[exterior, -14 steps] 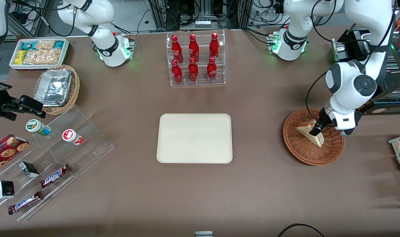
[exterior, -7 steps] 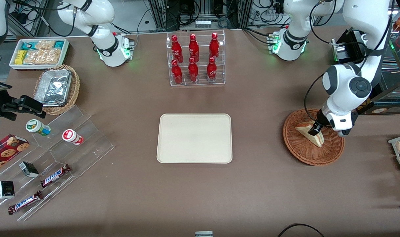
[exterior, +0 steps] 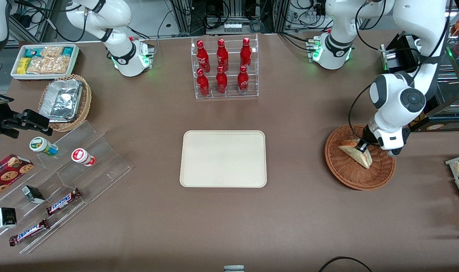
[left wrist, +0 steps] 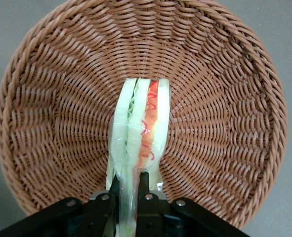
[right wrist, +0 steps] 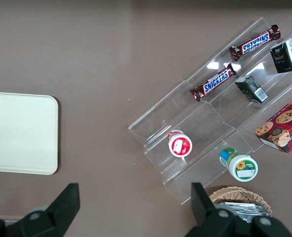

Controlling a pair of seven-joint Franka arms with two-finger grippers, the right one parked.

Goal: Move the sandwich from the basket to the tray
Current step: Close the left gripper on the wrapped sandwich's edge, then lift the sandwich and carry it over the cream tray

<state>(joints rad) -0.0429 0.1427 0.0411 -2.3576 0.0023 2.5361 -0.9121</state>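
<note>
The sandwich point(exterior: 352, 152) is a cream wedge with red and green filling, standing on edge inside the round reddish-brown wicker basket point(exterior: 344, 178) toward the working arm's end of the table. My gripper point(exterior: 362, 146) reaches down into the basket and is shut on the sandwich. In the left wrist view its black fingers point(left wrist: 144, 183) pinch the wrapped upper edge of the sandwich point(left wrist: 142, 123), with the gripper point(left wrist: 129, 185) straight above it and the basket point(left wrist: 220, 98) all around. The cream tray point(exterior: 223, 158) lies bare at the table's middle; its corner point(right wrist: 17, 133) also shows in the right wrist view.
A clear rack of red bottles point(exterior: 224, 68) stands farther from the camera than the tray. Toward the parked arm's end are a tan basket with foil containers point(exterior: 65, 101), a white snack bin point(exterior: 44, 60) and a clear stepped stand point(exterior: 59, 185) with cups and chocolate bars.
My wrist has moved slightly down over the basket and the fingers have settled on the sandwich's edge. The sandwich stays in the basket.
</note>
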